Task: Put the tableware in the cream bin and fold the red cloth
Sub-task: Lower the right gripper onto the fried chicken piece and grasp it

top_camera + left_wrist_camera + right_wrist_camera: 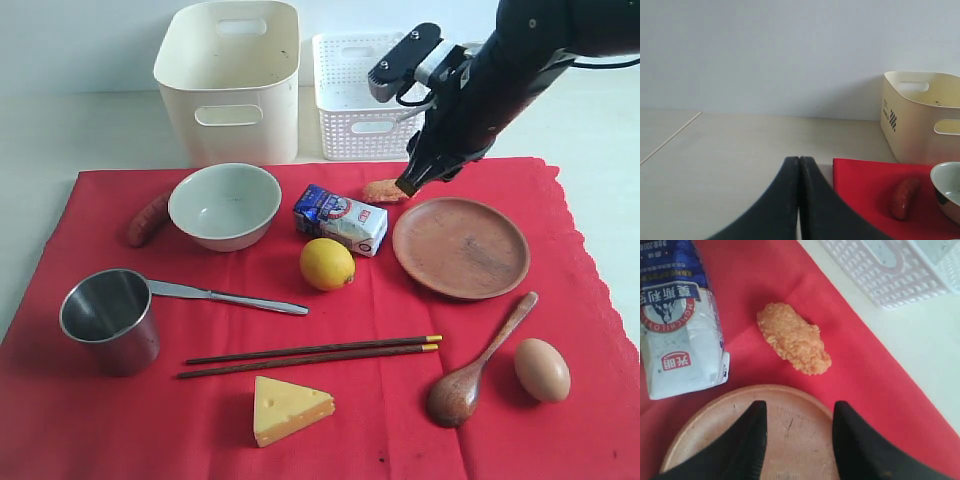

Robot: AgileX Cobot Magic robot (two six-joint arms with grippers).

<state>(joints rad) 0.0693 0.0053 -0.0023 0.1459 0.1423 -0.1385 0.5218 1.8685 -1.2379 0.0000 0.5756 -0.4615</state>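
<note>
Tableware lies spread over the cloth (100,420), a flat bright red sheet with a scalloped right edge. At far left the bowl (224,205), cream and empty, sits upright just in front of the bin (245,140), a tall smooth cream tub with oval handle holes that stands off the cloth. At near left the cup (110,318), plain steel, stands upright, and the knife (225,296) lies beside it with its blade pointing left. In the middle the chopsticks (310,355), dark with yellow tips, lie side by side. At near right the spoon (480,365), brown wood, lies at a slant. Beyond it the plate (460,246), round brown wood, lies flat and bare. Over its far rim hangs the right gripper (797,410), fingers spread with nothing between them; a fried piece (794,337) lies on the cloth just past them. Well above the table by the cloth's far left corner, the left gripper (799,165) has its fingers pressed together and holds nothing.
</note>
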